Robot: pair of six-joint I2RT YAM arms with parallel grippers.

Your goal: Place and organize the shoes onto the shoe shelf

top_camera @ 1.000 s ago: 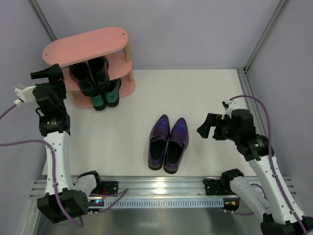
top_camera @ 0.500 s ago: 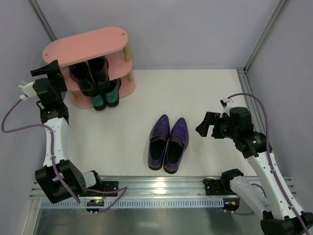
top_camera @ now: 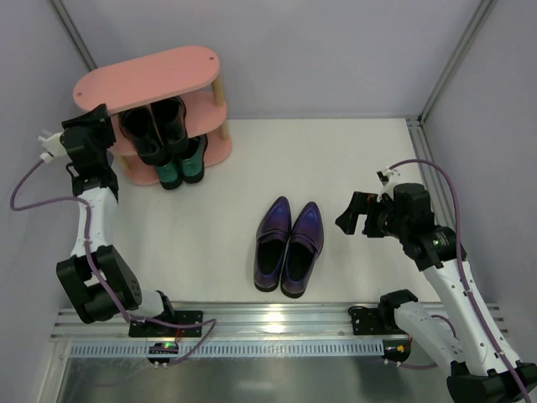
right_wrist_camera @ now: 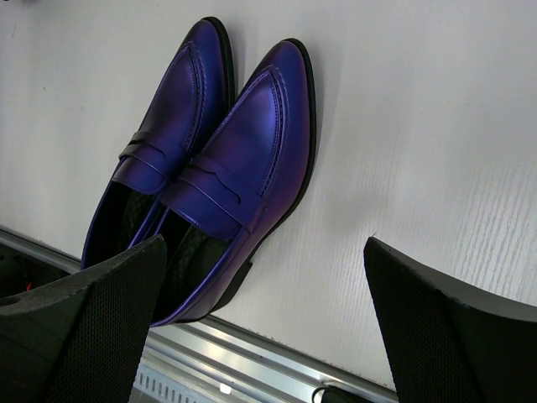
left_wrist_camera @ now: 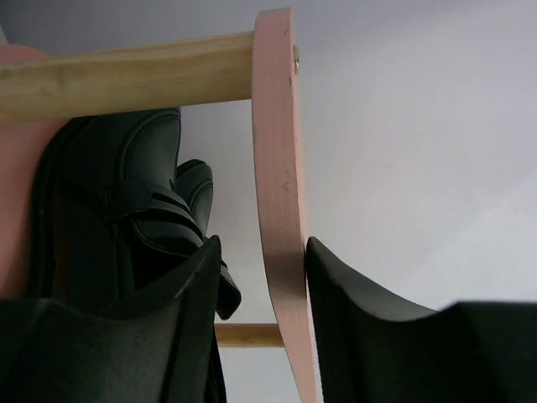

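The purple pair [top_camera: 289,243] lies side by side mid-worktop [top_camera: 352,151], toes pointing away from the arm bases. The right claw [right_wrist_camera: 264,243] hangs just beside it, fingers spread wide and holding nothing. On the pink shoe shelf [top_camera: 147,75] the black pair [top_camera: 155,126] sits on the middle tier, the teal pair [top_camera: 180,168] below. The left claw [left_wrist_camera: 262,248] straddles a board's edge at the shelf's left end – one finger touching it, the other a little apart, not clamped
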